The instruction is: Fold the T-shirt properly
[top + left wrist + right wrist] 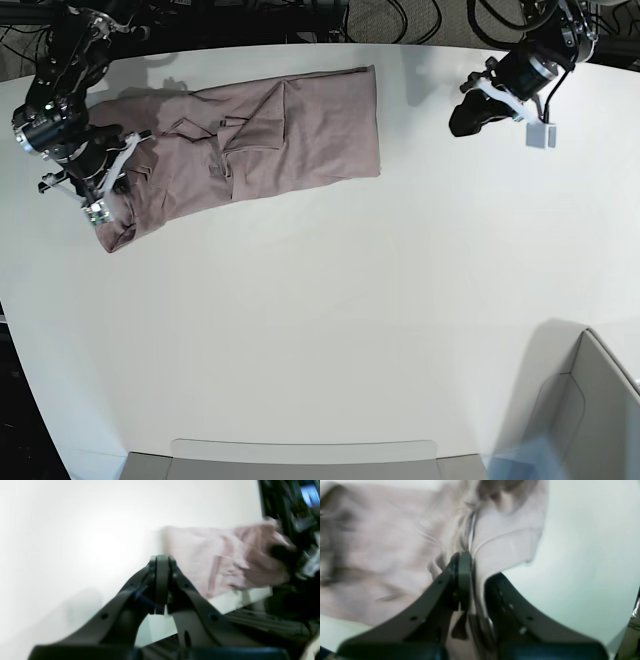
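Bottom of base view: grey tray edge (305,450) at the near rim, a grey bin corner (590,400) at lower right; neither involved. Wide bare stretch of white table (330,300) between those and the work.

T-shirt (260,145) laid across the far-left part of the table, already folded lengthwise into a long band, sleeves tucked in, running from a crumpled end at the left to a straight edge near the table's middle. Wrinkled, a few ridges around the tucked sleeve.

Right gripper (108,180) at the crumpled left end, pinching fabric: in its wrist view, jaws nearly together with a fold of shirt (495,555) clamped between, a hemmed edge running into the pinch. Blurred, so layer count in the grip not readable.

Left gripper (470,115) far side, well apart from the shirt's straight edge, clamped closed on nothing; wrist view shows fingers (162,580) pressed together over bare table, shirt (220,562) off to the side.

Step in hand, by judgement: cross-fold, carrying the held end over toward the straight edge. To do well:
- lift only enough to clear the cloth below; drag bunches the band
- keep the pinch low and travel along the band's long axis, no skew
- land the edge square on the far edge, then release
- single-corner hold lets the other corner sag; pin or grab with the left arm to keep the fold line straight
- risk: inner layer slipping out, tucked sleeve pulling loose.
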